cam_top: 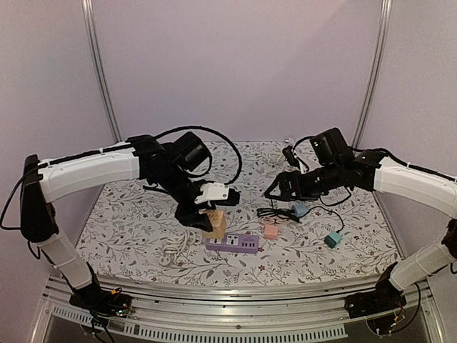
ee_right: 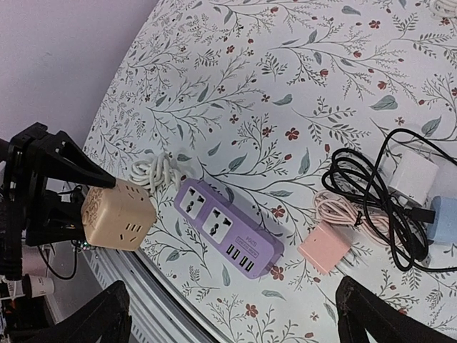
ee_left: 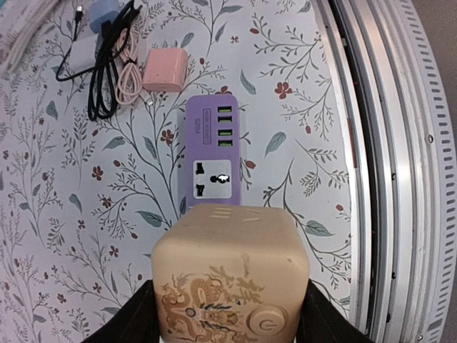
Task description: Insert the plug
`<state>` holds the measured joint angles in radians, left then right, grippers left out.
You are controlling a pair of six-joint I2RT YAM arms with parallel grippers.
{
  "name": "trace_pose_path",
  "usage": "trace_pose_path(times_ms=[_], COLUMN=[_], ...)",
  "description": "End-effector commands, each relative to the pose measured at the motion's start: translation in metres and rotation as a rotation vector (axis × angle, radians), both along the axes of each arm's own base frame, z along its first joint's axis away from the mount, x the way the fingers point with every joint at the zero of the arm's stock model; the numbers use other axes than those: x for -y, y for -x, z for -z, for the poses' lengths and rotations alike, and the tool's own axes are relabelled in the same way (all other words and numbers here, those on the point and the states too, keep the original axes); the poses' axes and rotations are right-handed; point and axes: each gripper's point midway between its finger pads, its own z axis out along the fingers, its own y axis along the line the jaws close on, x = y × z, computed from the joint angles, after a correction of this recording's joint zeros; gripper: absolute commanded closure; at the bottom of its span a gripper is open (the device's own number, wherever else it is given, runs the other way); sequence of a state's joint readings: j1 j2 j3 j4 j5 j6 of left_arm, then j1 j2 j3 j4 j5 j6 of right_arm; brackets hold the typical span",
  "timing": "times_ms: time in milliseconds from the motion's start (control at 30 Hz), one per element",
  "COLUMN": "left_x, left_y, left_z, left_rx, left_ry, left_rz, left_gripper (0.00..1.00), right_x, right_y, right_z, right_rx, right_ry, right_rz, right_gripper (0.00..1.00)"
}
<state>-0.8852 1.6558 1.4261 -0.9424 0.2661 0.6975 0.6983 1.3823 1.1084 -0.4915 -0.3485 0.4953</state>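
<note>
While cube adapter (ee_left: 230,264) is clamped in left gripper (ee_left: 230,314) over purple strip (ee_left: 214,143), hidden prongs could perhaps be mis-seated; right gripper (ee_right: 239,321) spread wide, empty.

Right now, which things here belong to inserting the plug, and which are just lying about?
Job: tan cube, purple power strip, left gripper gripping the cube.
Lying about: pink charger, blue charger, white charger, black cable, teal plug.

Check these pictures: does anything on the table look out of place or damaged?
Nothing looks damaged or spilled. The black cable lies bunched in loose loops by the white charger and blue charger, next to the pink charger.
</note>
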Motion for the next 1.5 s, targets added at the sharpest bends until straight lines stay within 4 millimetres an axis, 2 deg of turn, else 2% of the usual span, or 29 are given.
trace_pose_path(times_ms=[0, 200, 400, 633, 1167, 1467], left_x=[0.021, 0.023, 0.016, 0.008, 0.000, 0.001], left_y=[-0.009, -0.028, -0.040, -0.038, -0.038, -0.032], left_z=[0.006, 0.021, 0.040, 0.040, 0.058, 0.057], left_rx=[-0.023, -0.015, 0.004, -0.018, -0.043, -0.067], left_ry=[0.080, 0.075, 0.009, -0.008, -0.059, -0.055], left_rz=[0.055, 0.023, 0.006, -0.031, -0.074, -0.089], left_gripper=[1.00, 1.00, 1.00, 1.00, 1.00, 1.00], right_x=[0.003, 0.000, 0.001, 0.003, 0.004, 0.004], right_y=[-0.007, -0.010, -0.011, -0.014, -0.013, -0.014], right_z=[0.032, 0.053, 0.057, 0.055, 0.055, 0.057], right_rx=[-0.007, -0.026, -0.021, -0.009, -0.008, -0.010], right_ry=[0.078, 0.121, 0.133, 0.134, 0.134, 0.139], right_rz=[-0.024, -0.049, -0.063, -0.057, -0.063, -0.064], right_gripper=[0.01, 0.01, 0.01, 0.01, 0.01, 0.01])
